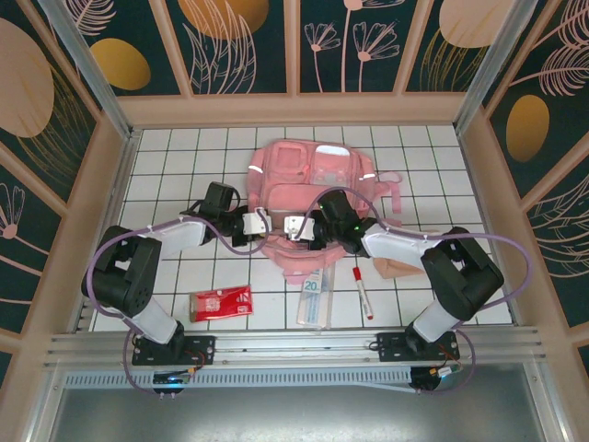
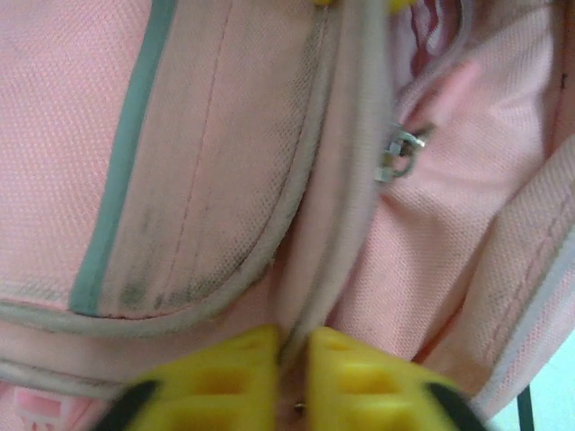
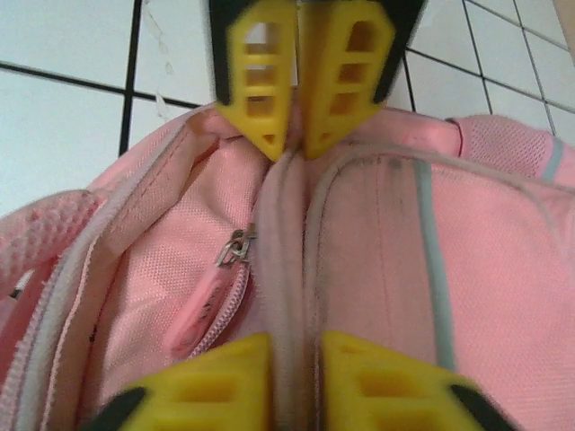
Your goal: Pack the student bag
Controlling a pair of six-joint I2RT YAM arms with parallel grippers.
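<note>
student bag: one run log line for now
left gripper: shut on student bag seam | right gripper: shut, same seam | ruler: unpacked

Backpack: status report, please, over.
Left claw shut on backpack seam; right claw shut on same seam, opposite. Backpack lying mid-table. Ruler, marker, red packet lie outside it, nearer the arm bases.

Left hand (image 2: 292, 352) pinching a piped seam of the student bag (image 2: 207, 180), metal zip pull (image 2: 401, 151) nearby

The white-tiled table (image 1: 184, 166) carries the student bag (image 1: 313, 175), a red packet (image 1: 221, 303), a ruler (image 1: 313, 299), a marker (image 1: 362, 291) and a beige pouch (image 1: 398, 269).
</note>
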